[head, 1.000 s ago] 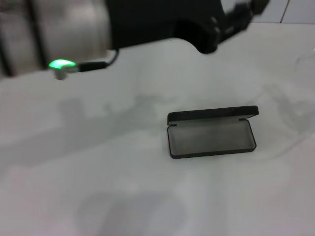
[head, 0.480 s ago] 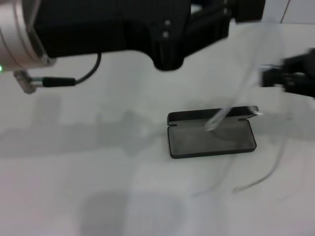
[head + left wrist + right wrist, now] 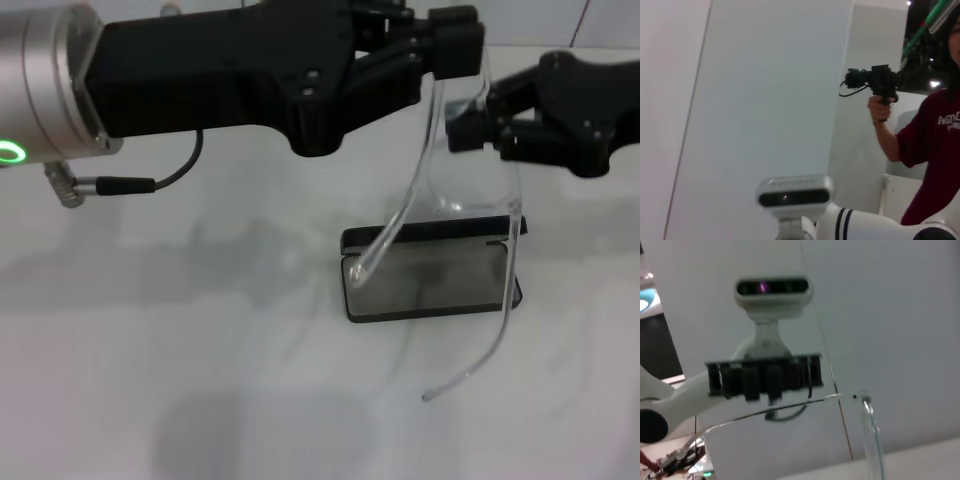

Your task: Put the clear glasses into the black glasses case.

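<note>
The clear glasses (image 3: 470, 190) hang in the air above the black glasses case (image 3: 432, 273), held up between the two grippers. Their temple arms are unfolded and point down: one slim arm runs from the top of the frame down to a tip that shows over the near left part of the case's open tray, and the other drops past the case's right end and curves out over the white table (image 3: 200, 380), its tip ending in front of the case. From the head view alone I cannot tell whether either tip touches anything. In the right wrist view the glasses (image 3: 860, 410) show as a thin see-through bar with a hinge and a lens rim.

The case lies open on the table, lid up at the back, grey lining showing, long side running left to right.

The left gripper (image 3: 455, 45) reaches in from the left, high over the case, its fingers closed on the top of the frame at the left hinge. The right gripper (image 3: 478, 128) comes in from the right, just beside the left one and slightly lower, its fingers pinched on the frame's right side.

The left wrist view faces away from the table toward a person (image 3: 927, 130) holding up a camera (image 3: 875, 80)
</note>
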